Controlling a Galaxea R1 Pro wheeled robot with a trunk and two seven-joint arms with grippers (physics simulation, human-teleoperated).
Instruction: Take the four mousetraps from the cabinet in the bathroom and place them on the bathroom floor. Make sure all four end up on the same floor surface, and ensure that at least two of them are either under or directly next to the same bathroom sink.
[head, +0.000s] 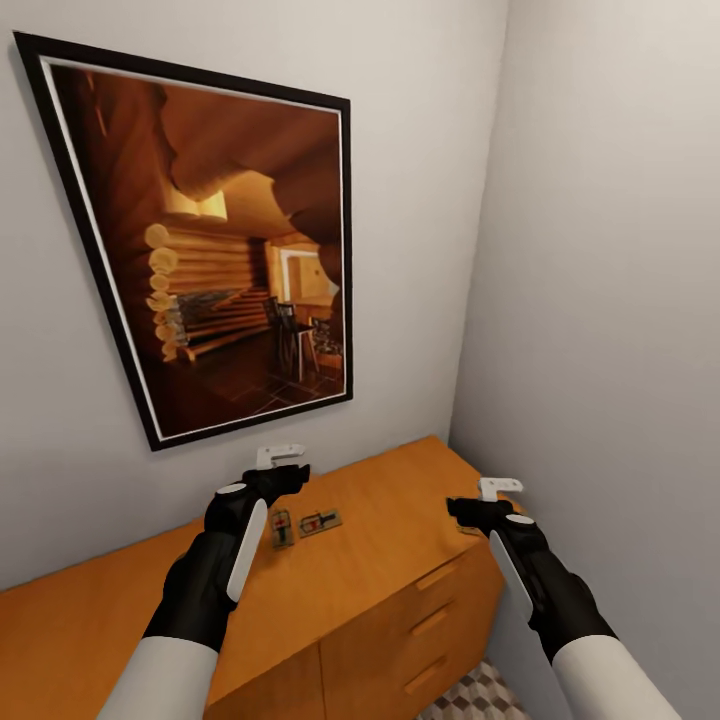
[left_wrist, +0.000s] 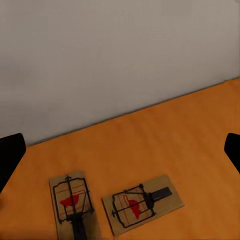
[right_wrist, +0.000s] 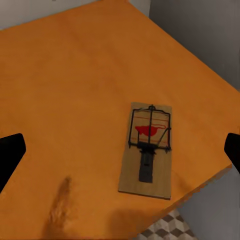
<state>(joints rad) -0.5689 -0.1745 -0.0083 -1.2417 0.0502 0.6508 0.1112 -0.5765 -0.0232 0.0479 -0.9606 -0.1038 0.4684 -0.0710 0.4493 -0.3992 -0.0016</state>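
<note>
My two arms reach out in front of me over the cabinet (head: 380, 560), and both hands hang above its flat orange top so that each wrist camera looks straight down on a catch. My right gripper (head: 497, 492) hovers over the cabinet's front right corner with its fingers spread wide and nothing between them; I hold it there because a single mousetrap (right_wrist: 148, 150) lies directly beneath it, flat on the wood, close to the edge where the top ends and a bit of the patterned bathroom floor (right_wrist: 165, 229) shows below. That closeness to the edge is why I judge a straight descent safer than any sideways nudge, which could tip the board off. My left gripper (head: 276, 457) sits a little farther in, toward the wall, also with its fingers parted and empty, above two more mousetraps lying side by side: the near trap (left_wrist: 71, 202) and, just beside it but not touching, the angled trap (left_wrist: 142, 203). I can make out three traps; where the fourth is I cannot tell. Beyond my hands a framed picture (head: 215, 240) of a log interior hangs on the grey wall, and the corner of the room closes in at my right.
</note>
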